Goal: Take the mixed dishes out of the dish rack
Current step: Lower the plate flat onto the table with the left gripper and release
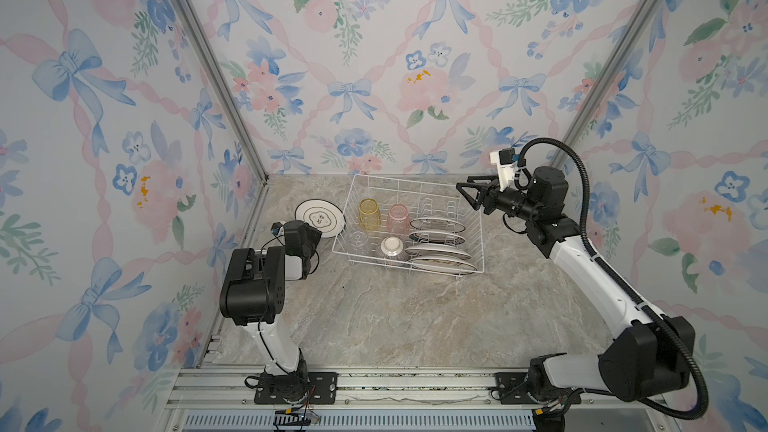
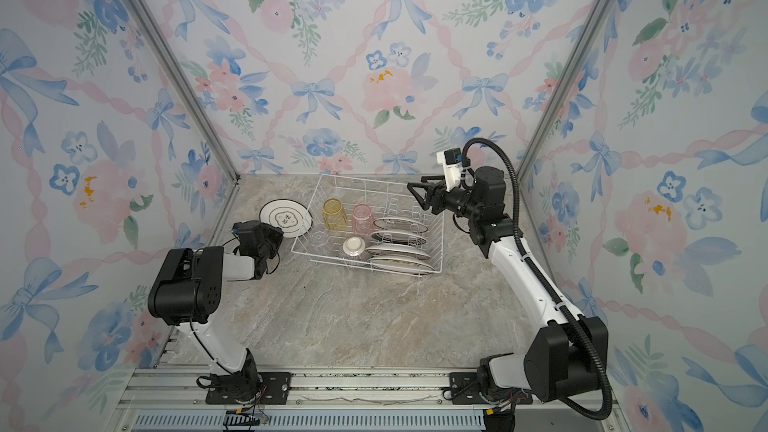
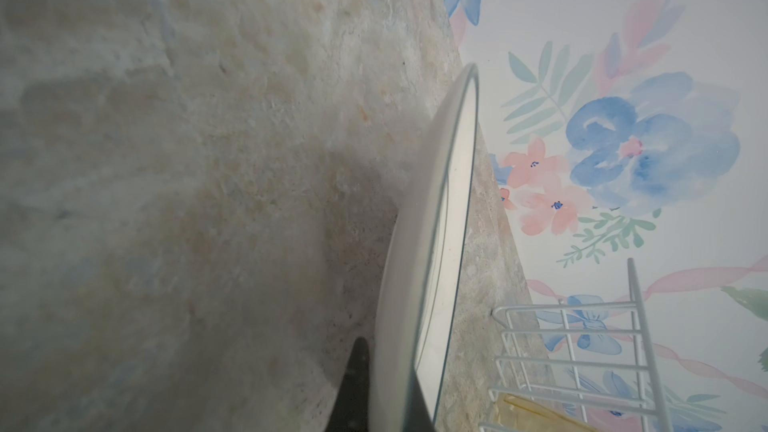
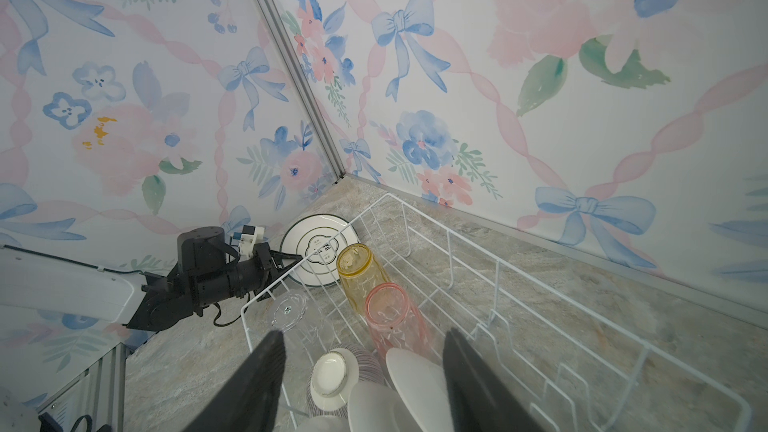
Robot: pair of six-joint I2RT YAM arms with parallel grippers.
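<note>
**Q:** How far along?
**A:** One plate (image 1: 318, 214) is out: your left jaws clamp its rim, down by the tabletop (image 1: 395, 317), just beside the dish rack (image 1: 409, 195).
**Q:** What's left?
**A:** Below your open right jaws, four plates (image 1: 436, 238), three tumblers (image 1: 369, 214) and the bowl (image 1: 391, 246) sit in the rack.

Five plates (image 1: 319, 218), three tumblers (image 1: 369, 214), one bowl (image 1: 391, 246), one rack (image 1: 471, 231).

The marbled stone bench (image 1: 374, 317) carries a white wire rack (image 1: 399, 191) toward the middle of its back edge, and a plate (image 1: 319, 218) sits just beside the rack's left end (whether it's fully down, I can't tell).
</note>
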